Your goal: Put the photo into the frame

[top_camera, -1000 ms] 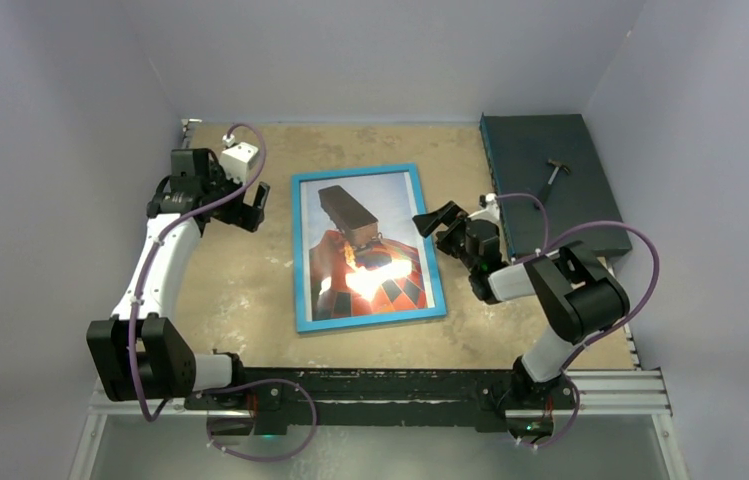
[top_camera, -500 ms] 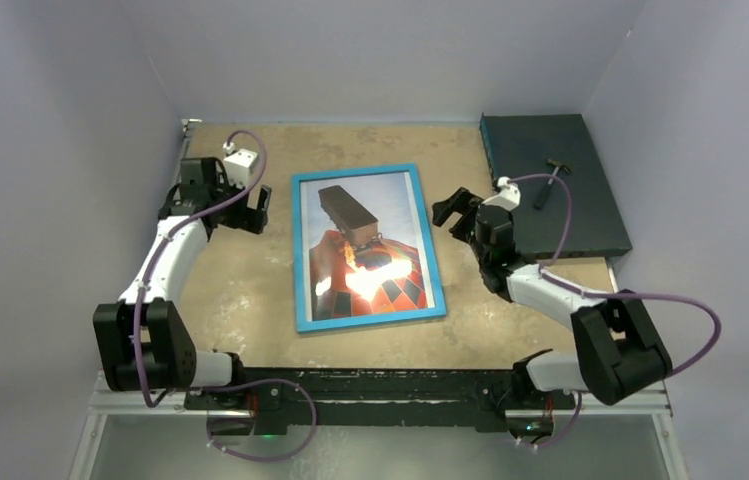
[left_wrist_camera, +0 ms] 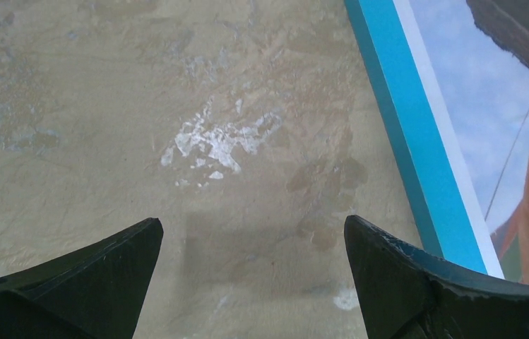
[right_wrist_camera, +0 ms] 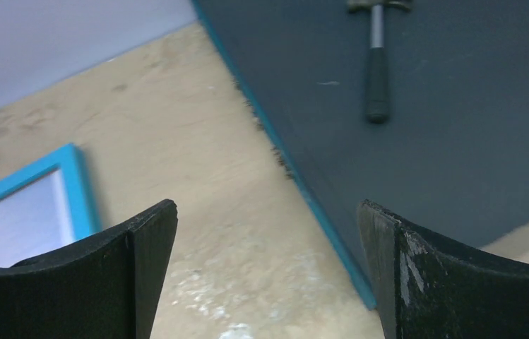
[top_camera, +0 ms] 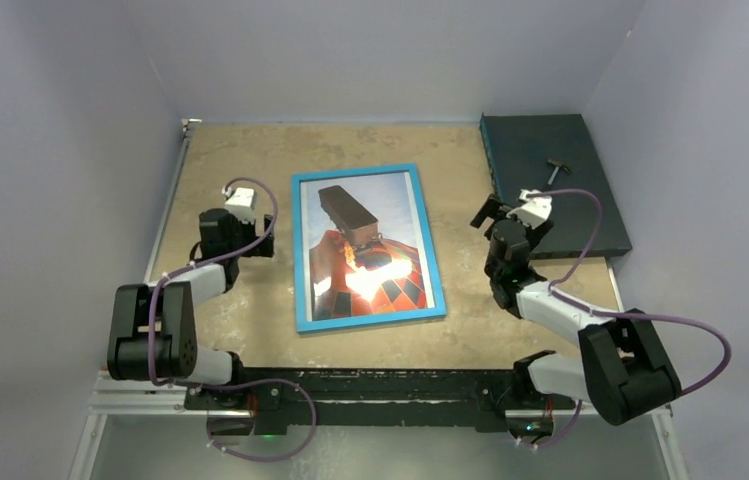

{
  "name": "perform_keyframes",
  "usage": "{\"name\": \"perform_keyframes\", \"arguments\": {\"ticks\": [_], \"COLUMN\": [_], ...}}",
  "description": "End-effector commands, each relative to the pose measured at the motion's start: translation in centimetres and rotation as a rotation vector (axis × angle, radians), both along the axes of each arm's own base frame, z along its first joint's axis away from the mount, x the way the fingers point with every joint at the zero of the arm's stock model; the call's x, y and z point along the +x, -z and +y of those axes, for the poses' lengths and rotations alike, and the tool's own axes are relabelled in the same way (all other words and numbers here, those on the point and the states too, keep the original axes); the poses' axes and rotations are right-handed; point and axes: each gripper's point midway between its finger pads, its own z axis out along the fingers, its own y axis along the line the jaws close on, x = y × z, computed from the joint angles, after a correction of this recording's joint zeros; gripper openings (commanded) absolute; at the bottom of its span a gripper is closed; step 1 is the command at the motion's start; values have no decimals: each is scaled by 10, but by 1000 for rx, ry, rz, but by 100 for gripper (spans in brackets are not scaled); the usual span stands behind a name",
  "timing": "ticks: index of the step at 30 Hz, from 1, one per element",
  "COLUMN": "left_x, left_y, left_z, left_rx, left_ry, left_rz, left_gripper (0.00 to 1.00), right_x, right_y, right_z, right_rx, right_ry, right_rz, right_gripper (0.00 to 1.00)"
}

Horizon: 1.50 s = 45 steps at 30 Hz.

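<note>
The photo [top_camera: 365, 245] lies face up inside the blue frame [top_camera: 297, 250] at the middle of the surface [top_camera: 250, 150]. The left gripper [left_wrist_camera: 252, 224] hangs wide and empty just off the frame's left edge. The right gripper [right_wrist_camera: 267, 206] hangs equally wide and empty beside the teal slab [top_camera: 550, 200] in the far right corner.
</note>
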Motion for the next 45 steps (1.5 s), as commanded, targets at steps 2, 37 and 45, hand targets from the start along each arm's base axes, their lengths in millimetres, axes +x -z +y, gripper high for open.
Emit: {"name": "perform_keyframes", "arguments": {"ticks": [2,37,45], "left_x": [35,28,27], "left_y": [-36,-26,-25], "left_z": [5,-9,-10], "left_rx": [-22,-12,-12], "left_ry": [-52,-40,-39], "left_rz": [-317,-476,-473], "left_gripper": [100,100,100], "right_x": [-3,13,13], "right_y": [-32,-3,-3], "right_z": [-39,-49,-49], "right_rx": [-29,-230,-231], "right_ry": [172,-41,-41], "right_rz": [-133,-257,-257], "right_gripper": [99,99,99]}}
